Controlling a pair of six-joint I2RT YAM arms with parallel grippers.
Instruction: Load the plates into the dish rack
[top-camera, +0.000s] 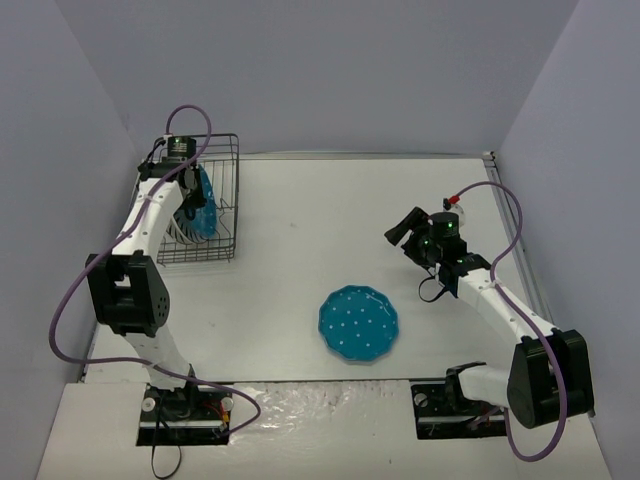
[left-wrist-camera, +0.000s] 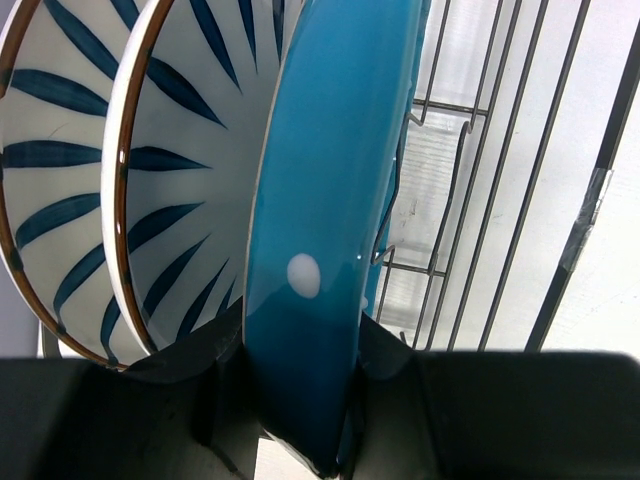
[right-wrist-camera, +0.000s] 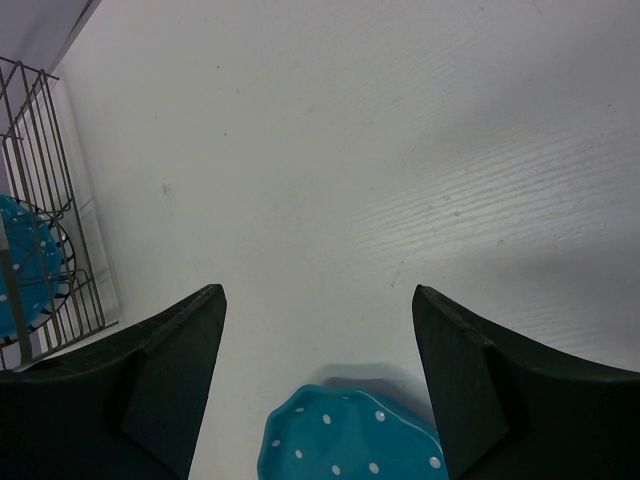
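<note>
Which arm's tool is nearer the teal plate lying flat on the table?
Right. The right tool hovers open just beyond the flat teal plate; the left tool is far off in the dish rack, gripping a second teal plate.

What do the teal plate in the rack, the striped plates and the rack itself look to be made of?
Teal plate: probably glazed ceramic, possibly melamine; it is glossy, with sharp reflections. Striped plates: likely the same, smooth white with painted blue stripes and a brown rim. Rack: thin metal wire, seemingly black-coated.
</note>
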